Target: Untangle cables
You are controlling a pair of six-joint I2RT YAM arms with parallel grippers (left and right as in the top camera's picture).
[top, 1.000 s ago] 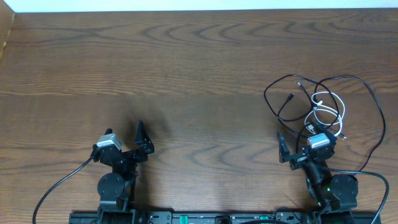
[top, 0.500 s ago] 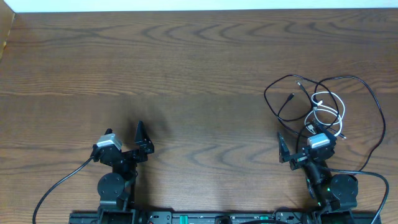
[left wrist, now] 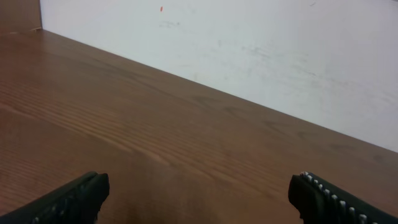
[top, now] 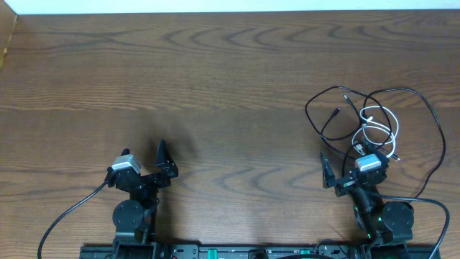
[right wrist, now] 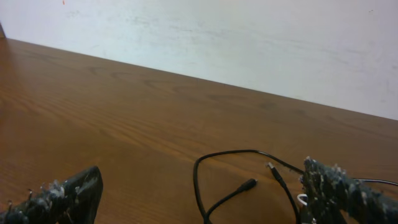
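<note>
Nothing of the untangling looks done yet. The black cord (right wrist: 242, 151) and the white cord (top: 394, 128) lie together in one loose heap on the right side of the tabletop (top: 230, 86), just beyond the right arm. The white loops sit among the black ones and cross them in several places. A small black plug (top: 335, 113) rests free inside the left loop. The left tool (left wrist: 199, 190) is spread wide over bare wood, well apart from the heap and pinching nothing. The right tool (right wrist: 200, 180) is likewise spread and empty, with the nearest black loop lying just ahead of it. The whole job seems to remain: lifting one cord clear of the other and laying them apart. No brand, label or readable writing shows anywhere, only a tiny red speck (left wrist: 161, 9) on the white wall behind.
</note>
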